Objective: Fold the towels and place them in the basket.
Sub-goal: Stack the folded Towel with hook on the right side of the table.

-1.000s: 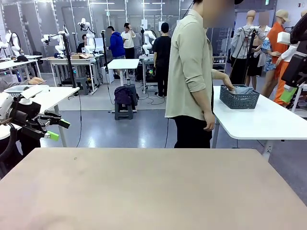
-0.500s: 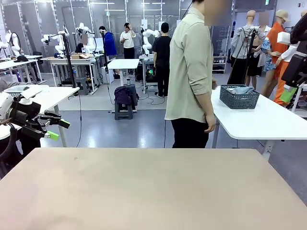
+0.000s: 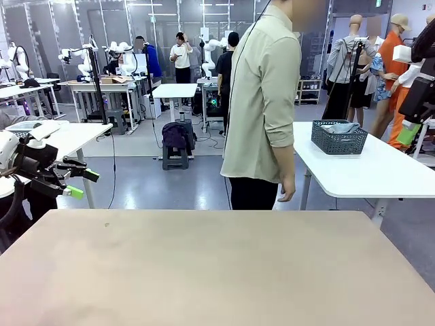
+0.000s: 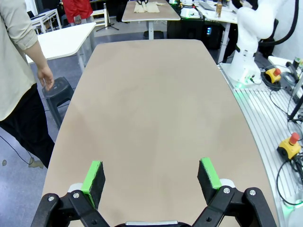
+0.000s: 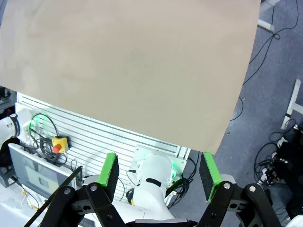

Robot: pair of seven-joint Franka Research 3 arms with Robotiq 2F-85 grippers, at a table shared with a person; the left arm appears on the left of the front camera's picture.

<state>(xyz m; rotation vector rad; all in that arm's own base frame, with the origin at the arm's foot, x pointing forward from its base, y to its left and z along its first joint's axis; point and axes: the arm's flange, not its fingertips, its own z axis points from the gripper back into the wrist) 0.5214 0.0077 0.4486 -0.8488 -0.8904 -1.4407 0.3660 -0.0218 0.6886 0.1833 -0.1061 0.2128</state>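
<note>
The dark wire-mesh basket (image 3: pixel 338 138) stands on a white side table (image 3: pixel 367 170) to the right of the person. A pale grey-blue towel (image 3: pixel 340 127) lies folded inside it. My left gripper (image 3: pixel 83 184) hangs open beside the left edge of the beige table (image 3: pixel 204 265), holding nothing. In the left wrist view my left gripper (image 4: pixel 151 179) looks along the bare tabletop (image 4: pixel 151 104). My right gripper (image 5: pixel 158 176) is open and empty, high above the table's corner (image 5: pixel 142 71). One of its pads (image 3: pixel 408 134) shows at the right edge of the front view.
A person in a beige shirt (image 3: pixel 262 102) stands at the far edge of my table, one hand (image 4: pixel 47 78) hanging down. My own white arm base (image 5: pixel 151 182) and an emergency-stop button (image 5: pixel 60 142) lie below the right gripper. A stool (image 4: pixel 59 92) stands by the person.
The person has drawn the hand out of the basket and stepped left. Both arms stay still.
</note>
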